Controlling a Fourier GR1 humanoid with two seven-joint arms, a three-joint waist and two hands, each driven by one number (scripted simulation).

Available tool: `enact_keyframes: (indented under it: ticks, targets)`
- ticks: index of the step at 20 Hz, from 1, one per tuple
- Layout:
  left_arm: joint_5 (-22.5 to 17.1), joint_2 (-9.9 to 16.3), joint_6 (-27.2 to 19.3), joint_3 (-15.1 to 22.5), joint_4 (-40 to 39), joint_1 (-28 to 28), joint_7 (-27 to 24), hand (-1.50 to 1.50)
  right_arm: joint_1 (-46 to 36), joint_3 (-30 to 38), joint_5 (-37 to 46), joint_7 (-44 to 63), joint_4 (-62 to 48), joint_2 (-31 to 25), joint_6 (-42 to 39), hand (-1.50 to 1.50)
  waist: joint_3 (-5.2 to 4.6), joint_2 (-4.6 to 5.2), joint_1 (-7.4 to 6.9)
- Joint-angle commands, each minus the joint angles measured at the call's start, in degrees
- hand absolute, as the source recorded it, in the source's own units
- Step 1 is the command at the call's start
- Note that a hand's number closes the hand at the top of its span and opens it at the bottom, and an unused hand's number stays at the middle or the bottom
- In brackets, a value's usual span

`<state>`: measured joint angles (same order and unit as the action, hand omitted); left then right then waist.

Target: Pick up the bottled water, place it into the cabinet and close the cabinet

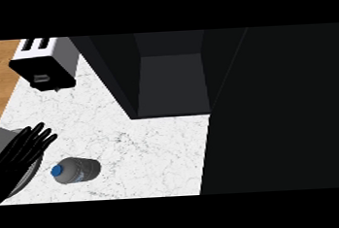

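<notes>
Our left hand [20,152] rested open and held nothing, just beside the bottled water [75,170] that stood on the white tabletop [145,146], and the cabinet [172,82] was open so the bottle could go in, we thought.

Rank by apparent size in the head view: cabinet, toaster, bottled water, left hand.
1. cabinet, by far the largest, running out of view.
2. toaster.
3. left hand, open at the left edge; close to the toaster in extent, so that order is unsure.
4. bottled water, smallest.
</notes>
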<state>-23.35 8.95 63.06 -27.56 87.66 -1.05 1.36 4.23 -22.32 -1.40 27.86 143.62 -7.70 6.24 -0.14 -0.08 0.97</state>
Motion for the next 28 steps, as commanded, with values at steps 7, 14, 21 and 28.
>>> enact_keyframes:
  ticks: [7, 14, 21, 28]
  targets:
    - [19.18, -0.10, 4.47, -2.26, -11.96, 4.56, -19.18, -1.50, -0.15, -2.40, 2.90, 3.86, 7.65, -1.07, 1.35, -1.50, -0.07, 0.06, 0.20]
    - [28.72, 0.25, -1.09, 2.65, -17.80, 1.90, -31.89, -1.50, -0.23, -0.91, 0.80, 3.27, 7.43, -2.41, 1.35, -1.50, -0.17, 0.07, 0.72]
    - [34.20, 3.19, -8.65, 9.61, -27.30, 5.22, -41.85, -1.50, -3.28, -0.35, 0.25, 4.65, 6.34, -2.74, 1.75, -1.50, -0.17, 0.18, 0.49]
    - [32.54, 5.34, -10.99, 13.58, -36.75, 7.39, -48.70, -1.50, -0.93, -3.17, 2.15, 2.35, 6.29, -2.76, 2.73, -1.50, -0.25, 0.11, 1.52]
